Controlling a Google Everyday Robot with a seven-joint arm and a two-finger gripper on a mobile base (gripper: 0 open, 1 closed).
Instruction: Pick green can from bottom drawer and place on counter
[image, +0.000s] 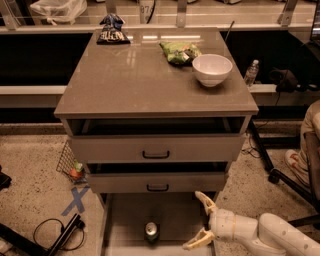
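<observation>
The green can (151, 231) stands upright on the pale floor of the pulled-out bottom drawer (125, 220), near its front, showing its silver top. My gripper (200, 222) is open, fingers spread wide, at the drawer's right side, to the right of the can and apart from it. The white arm comes in from the lower right. The counter (135, 75) is the glossy grey-brown top of the cabinet above.
On the counter stand a white bowl (212, 69), a green snack bag (180, 52) and a dark snack bag (111, 30). The two upper drawers (156, 150) are slightly open. A clear bottle (251, 73) stands behind right. A chair base (285, 175) and cables (55, 232) lie on the floor.
</observation>
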